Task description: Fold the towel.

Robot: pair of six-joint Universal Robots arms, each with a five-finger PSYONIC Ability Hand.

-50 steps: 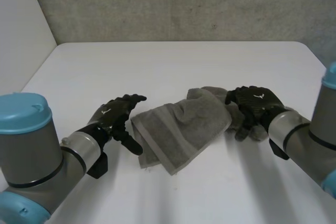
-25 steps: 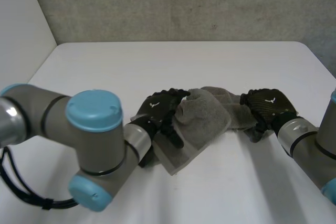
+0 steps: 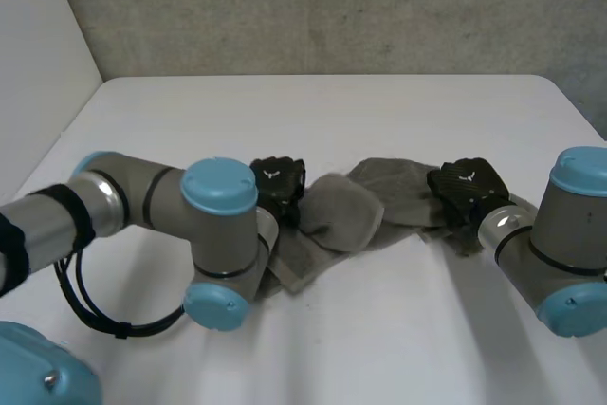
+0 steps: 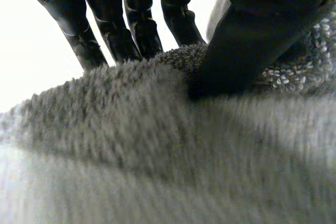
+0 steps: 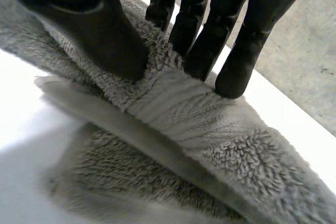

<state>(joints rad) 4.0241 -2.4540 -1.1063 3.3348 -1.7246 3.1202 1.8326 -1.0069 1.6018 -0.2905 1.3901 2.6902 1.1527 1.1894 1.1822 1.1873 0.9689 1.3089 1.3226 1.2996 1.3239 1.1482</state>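
Observation:
A grey towel [image 3: 349, 213] lies crumpled in the middle of the white table [image 3: 332, 111]. My left hand [image 3: 277, 182] is at its left end. In the left wrist view the thumb [image 4: 252, 40] and fingers [image 4: 131, 19] pinch a raised fold of the towel [image 4: 157, 129] between them. My right hand [image 3: 465, 187] is at the towel's right end. In the right wrist view the thumb [image 5: 89, 24] and fingers [image 5: 210, 40] squeeze the towel [image 5: 173, 114] near its woven band at an edge.
My left arm [image 3: 218, 234] bends across the front left of the table, its elbow close to the towel. My right arm [image 3: 560, 253] comes in from the front right. A grey wall [image 3: 332, 7] stands behind the table's far edge.
My left arm has swung in from the left and its hand has closed on the towel's left end. The right hand has closed on the right end. The towel is more bunched.

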